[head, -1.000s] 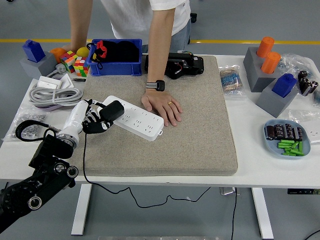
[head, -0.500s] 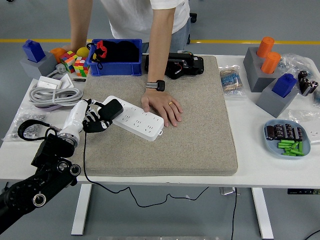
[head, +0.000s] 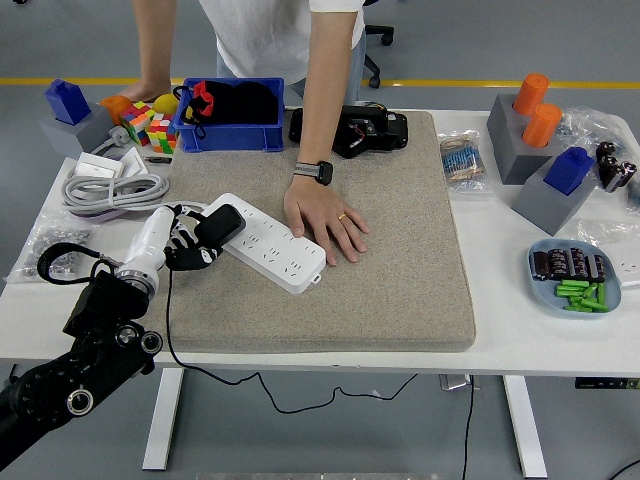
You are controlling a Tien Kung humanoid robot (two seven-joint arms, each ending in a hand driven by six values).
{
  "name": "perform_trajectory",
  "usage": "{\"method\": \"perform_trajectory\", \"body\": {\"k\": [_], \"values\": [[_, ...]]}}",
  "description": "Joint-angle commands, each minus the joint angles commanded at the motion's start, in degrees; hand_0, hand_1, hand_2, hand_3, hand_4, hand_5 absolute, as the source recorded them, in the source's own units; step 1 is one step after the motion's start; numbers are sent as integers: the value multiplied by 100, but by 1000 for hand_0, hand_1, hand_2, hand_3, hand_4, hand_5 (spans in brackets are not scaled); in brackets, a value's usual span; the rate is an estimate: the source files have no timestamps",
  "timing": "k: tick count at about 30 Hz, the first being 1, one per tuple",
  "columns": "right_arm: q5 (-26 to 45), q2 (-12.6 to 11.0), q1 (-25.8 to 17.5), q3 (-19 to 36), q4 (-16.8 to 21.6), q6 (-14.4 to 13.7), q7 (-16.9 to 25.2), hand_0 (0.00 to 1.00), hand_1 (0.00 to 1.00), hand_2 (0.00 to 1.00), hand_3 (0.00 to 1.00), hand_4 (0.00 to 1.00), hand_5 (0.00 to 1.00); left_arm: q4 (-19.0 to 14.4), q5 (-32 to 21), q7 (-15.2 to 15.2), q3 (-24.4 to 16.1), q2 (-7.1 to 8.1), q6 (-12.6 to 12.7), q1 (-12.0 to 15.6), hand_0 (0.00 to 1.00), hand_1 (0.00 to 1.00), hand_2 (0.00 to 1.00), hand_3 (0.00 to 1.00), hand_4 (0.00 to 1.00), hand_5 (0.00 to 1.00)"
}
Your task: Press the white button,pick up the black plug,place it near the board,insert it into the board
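Head view: a white table [head: 500, 345] with a grey felt mat [head: 400, 290] covering its middle.
Left hand: the robot's left hand [head: 190, 243] reaches in from the lower left corner, its fingers curled around the black plug [head: 221, 224].
Black plug: held at the left end of the power strip, touching or just above its top face; whether the pins are seated cannot be told. Its black cord [head: 167, 320] runs down over the mat's near left edge and hangs below the table.
Power strip: the white power strip [head: 268, 244] lies slantwise on the left half of the mat, its left end toward the far left, its right end nearer the front.
White button: too small to make out on the strip.
Person: standing at the far edge; one hand [head: 325, 218] lies flat on the mat with fingers spread, resting on or against the strip's right end. A dark watch [head: 313, 171] sits on that wrist.
Far left corner: a blue bin [head: 232, 137], colourful cubes [head: 152, 128] beside it, and a coiled grey cable [head: 110, 190] nearer the left edge.
Right edge: a blue dish [head: 577, 274] of green and dark parts; grey blocks with orange pegs [head: 533, 108] toward the far right corner.
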Motion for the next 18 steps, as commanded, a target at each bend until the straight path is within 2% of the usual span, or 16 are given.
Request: {"method": "perform_trajectory", "body": {"k": [13,14,18], "values": [[-19,7,-7,47,1,-1,2,621,576,571,579,645,382,-101,8,320,-70,51,-182,17,136,202,235,425,635,2],[-18,7,-7,47,1,-1,2,622,575,571,579,645,382,-109,16,344,-73,52,-190,17,153,226,257,485,715,2],[-20,9,-12,47,1,-1,2,622,575,571,579,645,382,-179,110,523,-96,59,-277,19,153,226,257,485,715,2]]}}
